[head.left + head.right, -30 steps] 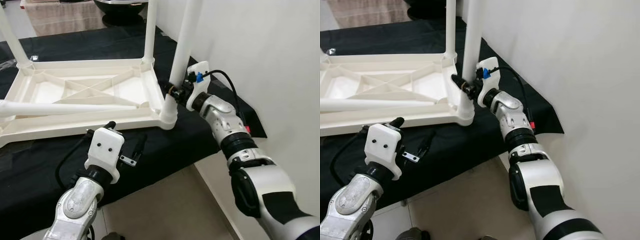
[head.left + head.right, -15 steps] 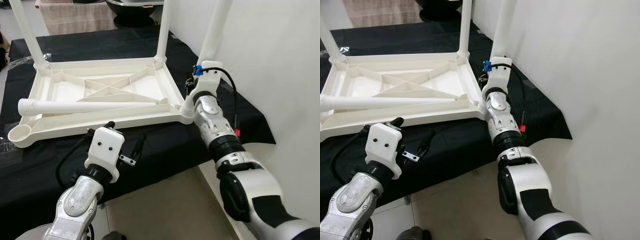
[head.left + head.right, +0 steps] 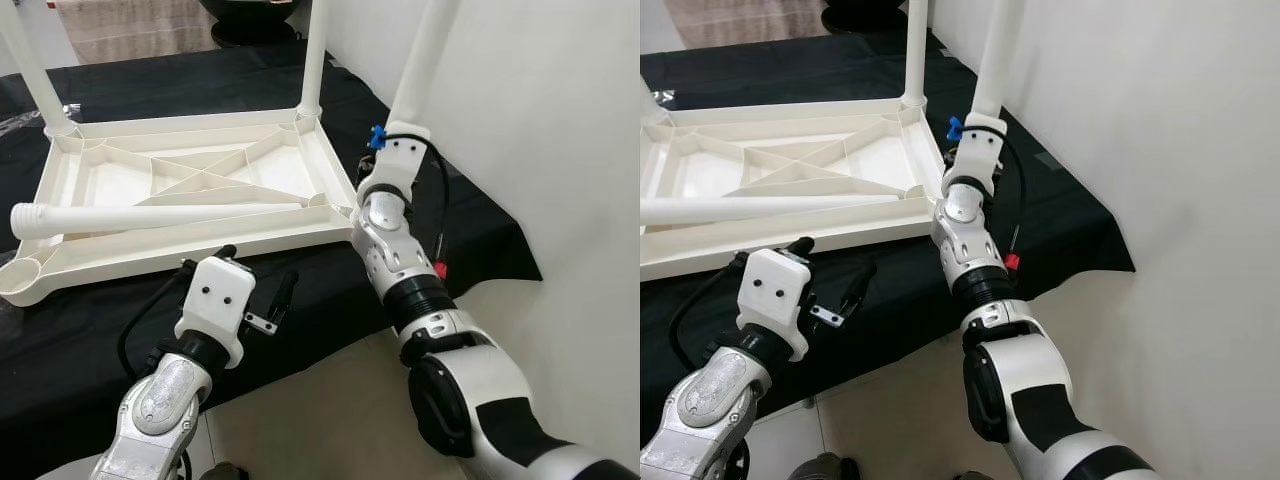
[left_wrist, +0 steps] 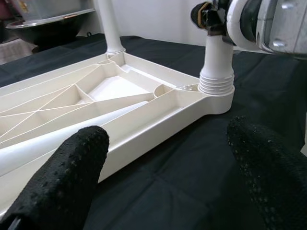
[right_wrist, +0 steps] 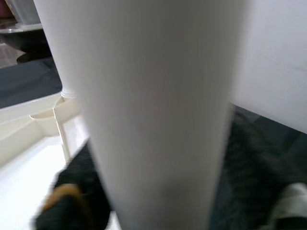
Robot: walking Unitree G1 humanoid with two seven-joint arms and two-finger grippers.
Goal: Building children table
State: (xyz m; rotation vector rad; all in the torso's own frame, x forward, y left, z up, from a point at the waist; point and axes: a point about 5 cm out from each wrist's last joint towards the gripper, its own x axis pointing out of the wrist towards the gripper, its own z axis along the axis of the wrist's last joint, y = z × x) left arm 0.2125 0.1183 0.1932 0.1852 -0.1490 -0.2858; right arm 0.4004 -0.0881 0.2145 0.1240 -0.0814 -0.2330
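head views: upturned table top (image 3: pixel 180 185) lies ribs-up on the black-draped surface (image 3: pixel 90 330). three legs stand upright in its corner sockets; the near-right leg (image 3: pixel 420 60) rises steeply, leaning slightly right, close to the white wall (image 3: pixel 560 150). a fourth, loose leg (image 3: pixel 150 216) lies flat across the top's near side, long axis running left to right, threaded end toward the empty near-left socket (image 3: pixel 22 278). the right end effector (image 3: pixel 958 160) sits at the base of the near-right leg, forearm stretched forward and upward from the elbow, wrist turned in against the leg. the left end effector (image 3: pixel 262 303) hovers low over the cloth just in front of the top's near edge, fingers parted and empty; the loose leg lies ahead of it and to its left, so the left arm is judged the nearer for that piece.

left wrist view: two black fingertips (image 4: pixel 62 177) stand wide apart, framing the top's near edge and the ribbed collar of the seated leg (image 4: pixel 217 67), which the right wrist housing adjoins.

right wrist view: pale shaft of the leg (image 5: pixel 148 110) stands directly before the lens, very close and blurred. dark finger material (image 5: pixel 72 196) shows beside it, but whether the fingers clamp the leg cannot be told.
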